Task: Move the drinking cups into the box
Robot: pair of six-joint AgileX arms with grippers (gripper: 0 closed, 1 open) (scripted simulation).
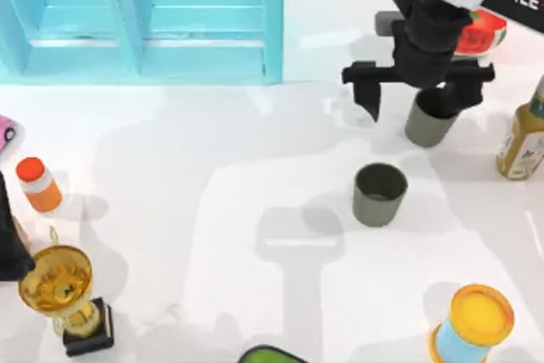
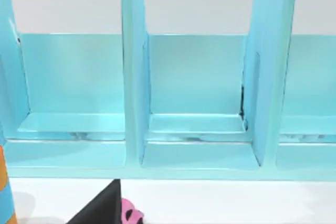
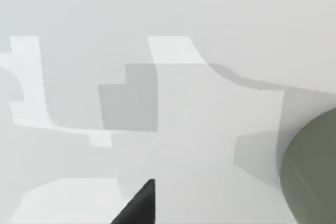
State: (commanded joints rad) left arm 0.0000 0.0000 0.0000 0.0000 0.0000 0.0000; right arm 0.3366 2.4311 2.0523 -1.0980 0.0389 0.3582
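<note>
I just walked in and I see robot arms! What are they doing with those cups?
The right end effector hangs over one grey cup near the table's right side, fingers spread wide, one on each side of it, not gripping. The other cup stands alone mid-table. Neither is in the blue box yet. The left arm waits at the left edge.

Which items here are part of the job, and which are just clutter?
Job:
- cup under the right hand
- cup in the middle of the table
- blue box
- right hand

Clutter:
- trophy
- orange-capped bottle
- yellow-lidded can
- sauce bottle
</note>
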